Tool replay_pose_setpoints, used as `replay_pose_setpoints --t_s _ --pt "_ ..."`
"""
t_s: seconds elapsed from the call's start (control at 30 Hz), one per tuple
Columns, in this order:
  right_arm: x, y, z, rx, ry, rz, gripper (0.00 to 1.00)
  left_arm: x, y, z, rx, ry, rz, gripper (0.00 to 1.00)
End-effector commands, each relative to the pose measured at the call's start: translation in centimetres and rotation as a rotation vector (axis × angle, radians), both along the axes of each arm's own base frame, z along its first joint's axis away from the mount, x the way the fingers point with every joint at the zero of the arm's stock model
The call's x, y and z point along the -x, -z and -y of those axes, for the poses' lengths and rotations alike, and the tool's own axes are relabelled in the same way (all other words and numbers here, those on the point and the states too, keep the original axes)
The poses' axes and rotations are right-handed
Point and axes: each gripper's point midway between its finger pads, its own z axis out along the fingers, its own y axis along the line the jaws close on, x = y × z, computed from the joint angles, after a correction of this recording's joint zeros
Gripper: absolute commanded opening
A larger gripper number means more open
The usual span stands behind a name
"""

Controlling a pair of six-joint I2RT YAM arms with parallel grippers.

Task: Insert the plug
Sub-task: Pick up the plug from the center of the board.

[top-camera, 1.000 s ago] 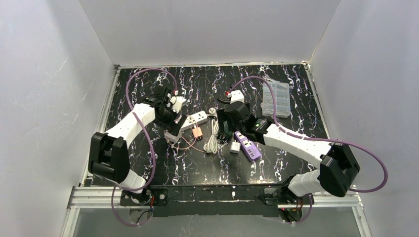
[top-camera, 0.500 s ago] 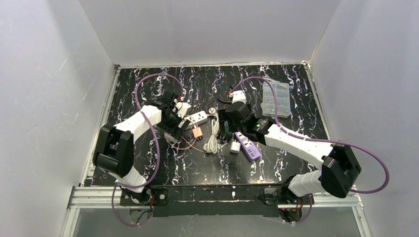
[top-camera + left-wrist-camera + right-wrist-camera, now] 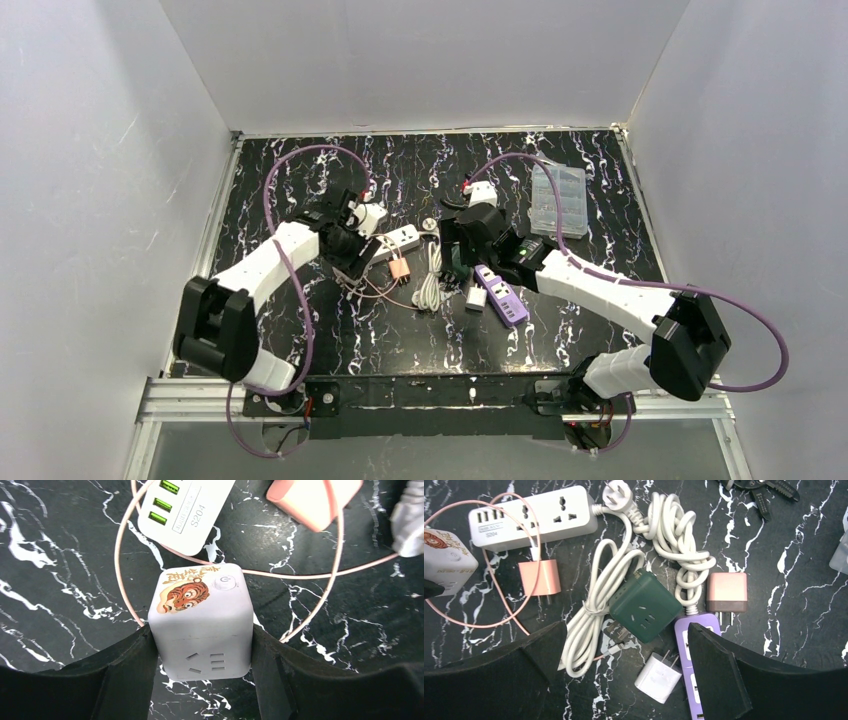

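Observation:
My left gripper (image 3: 200,652) is shut on a white cube socket (image 3: 200,625) with a tiger sticker; both fingers press its sides. In the top view the left gripper (image 3: 350,258) sits at the near-left end of the white power strip (image 3: 395,240). My right gripper (image 3: 626,642) is open and empty, hovering over a green cube socket (image 3: 646,605) and a small white charger plug (image 3: 658,677). A purple power strip (image 3: 694,635) lies by its right finger. In the top view the right gripper (image 3: 458,260) is at the centre.
A pink charger (image 3: 540,577) with a thin pink cable, a coiled white cord (image 3: 674,535) with its plug, and a pink-brown charger (image 3: 726,592) lie around. Pliers (image 3: 769,492) lie at the far side. A clear plastic box (image 3: 558,200) stands at the back right.
My left gripper has swung over and down onto the white cube socket and now has it between its fingers. The right arm has barely moved.

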Motion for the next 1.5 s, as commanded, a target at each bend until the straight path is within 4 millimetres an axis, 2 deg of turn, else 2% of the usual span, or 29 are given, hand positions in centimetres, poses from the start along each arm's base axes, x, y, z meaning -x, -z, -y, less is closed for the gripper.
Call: replay_pose_setpoints --t_s 0.0,0.23,0.3,0.4,0.43,0.6,0.67,0.8,0.9,1.17,1.23,1.3,1.37,1.47 --pt "-1.1 -3.3 -1.9 -0.101 -0.006 0.045 1.0 0.7 -4.8 0.9 0.091 0.036 0.095 0.15" --pt "-0.7 -4.7 -2.8 -0.163 -0.039 0.05 1.0 4.2 -11.1 3.4 0.335 0.13 0.169 0.11" --pt "-0.6 -4.7 -2.9 -0.171 -0.043 0.05 1.0 4.3 -13.8 4.1 0.394 0.146 0.219 0.09" --pt "-0.1 -4.4 -2.9 -0.202 -0.05 0.05 1.0 4.0 -16.4 4.6 0.464 0.115 0.276 0.04" --pt "0.0 -4.4 -3.0 -0.215 -0.056 0.05 1.0 3.8 -16.9 4.7 0.483 0.092 0.298 0.0" --pt "0.5 -4.8 -3.4 -0.24 -0.084 0.037 1.0 1.3 -18.3 5.4 0.58 -0.007 0.44 0.0" --pt "0.7 -5.7 -3.4 -0.26 -0.092 0.051 1.0 0.9 -18.4 5.8 0.604 0.008 0.471 0.0" --pt "1.3 -7.5 -3.7 -0.339 -0.117 0.079 1.0 -0.7 -20.5 6.0 0.641 0.007 0.602 0.0" --pt "1.2 -8.1 -4.4 -0.379 -0.12 0.079 1.0 0.1 -21.7 6.6 0.696 0.044 0.615 0.0" --pt "0.0 -7.0 -8.1 -0.452 -0.115 0.048 1.0 3.3 -23.3 6.6 0.76 0.125 0.662 0.0" --pt "0.4 -6.5 -9.4 -0.442 -0.15 0.045 1.0 3.5 -23.9 6.4 0.759 0.124 0.68 0.0" --pt "1.3 -6.7 -10.2 -0.411 -0.188 0.054 1.0 4.0 -25.3 6.5 0.772 0.164 0.712 0.0" --pt "1.9 -8.0 -9.7 -0.433 -0.211 0.09 1.0 4.8 -27.1 6.8 0.801 0.213 0.742 0.0" --pt "3.6 -12.7 -8.1 -0.502 -0.298 0.213 1.0 6.7 -28.3 7.0 0.816 0.306 0.759 0.0"
